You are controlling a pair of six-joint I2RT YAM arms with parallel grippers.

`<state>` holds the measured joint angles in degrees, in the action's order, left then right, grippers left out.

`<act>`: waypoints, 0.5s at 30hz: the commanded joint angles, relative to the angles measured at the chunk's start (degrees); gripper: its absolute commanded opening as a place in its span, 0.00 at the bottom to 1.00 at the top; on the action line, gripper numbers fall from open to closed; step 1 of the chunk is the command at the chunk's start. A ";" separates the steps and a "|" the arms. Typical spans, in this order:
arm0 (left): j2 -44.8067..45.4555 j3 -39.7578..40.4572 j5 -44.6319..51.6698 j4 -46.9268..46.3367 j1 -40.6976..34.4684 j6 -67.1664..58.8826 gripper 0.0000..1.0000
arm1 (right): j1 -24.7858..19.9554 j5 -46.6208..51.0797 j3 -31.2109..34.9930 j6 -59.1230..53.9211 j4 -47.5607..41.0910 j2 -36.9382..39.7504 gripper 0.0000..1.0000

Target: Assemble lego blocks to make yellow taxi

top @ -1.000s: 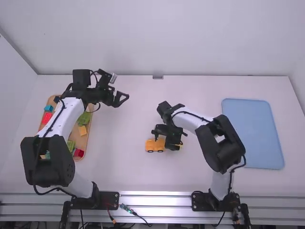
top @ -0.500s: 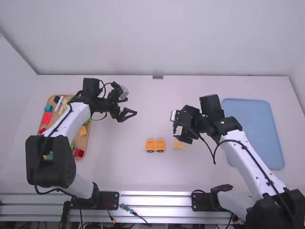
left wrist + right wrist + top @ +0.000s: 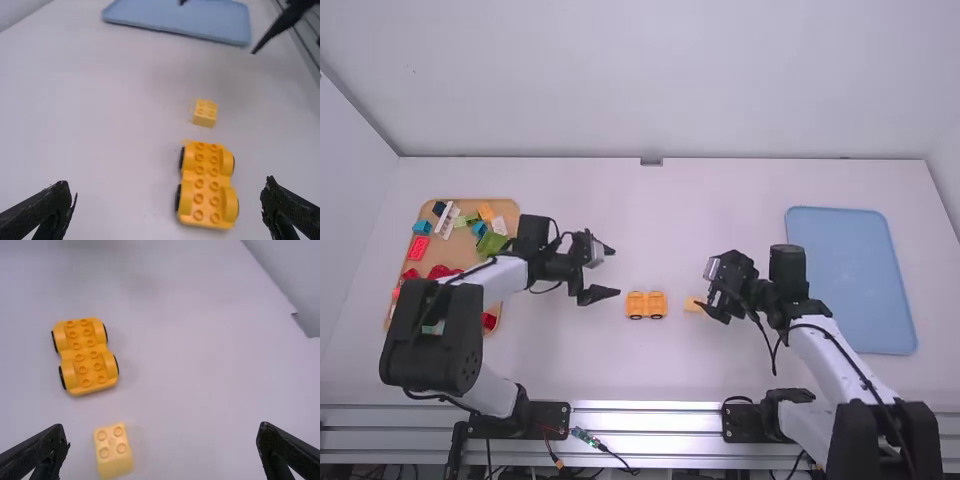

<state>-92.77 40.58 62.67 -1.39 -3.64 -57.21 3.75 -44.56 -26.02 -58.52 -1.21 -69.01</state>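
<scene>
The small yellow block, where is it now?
In the high view, the block lies on the table, just right of the car base, near the right claw.

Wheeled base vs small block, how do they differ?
Wheels: the wheeled base has black wheels along its sides; the small block has none.
Size: the wheeled base is long, with two long rows of studs; the small block is short, with just four studs.
Color: the wheeled base is a deep orange-yellow; the small block is paler.
Shared: both sit studs up on the table.
</scene>
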 commanded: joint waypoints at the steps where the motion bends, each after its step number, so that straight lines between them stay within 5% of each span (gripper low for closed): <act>1: 0.76 -3.54 -0.96 3.89 -4.26 -1.81 0.99 | 0.15 -5.05 1.03 -1.18 1.09 -5.16 0.99; 11: -1.14 -12.83 -2.25 27.39 -8.74 8.66 0.99 | -2.36 -12.55 -1.46 -6.08 6.78 -22.29 1.00; 15: -6.19 -12.46 -1.88 31.78 -8.79 11.30 0.99 | -3.06 -12.07 -2.73 -8.20 6.88 -27.21 0.92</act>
<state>-95.94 27.81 60.49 30.13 -12.12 -49.01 0.91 -54.94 -27.03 -64.99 5.61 -94.37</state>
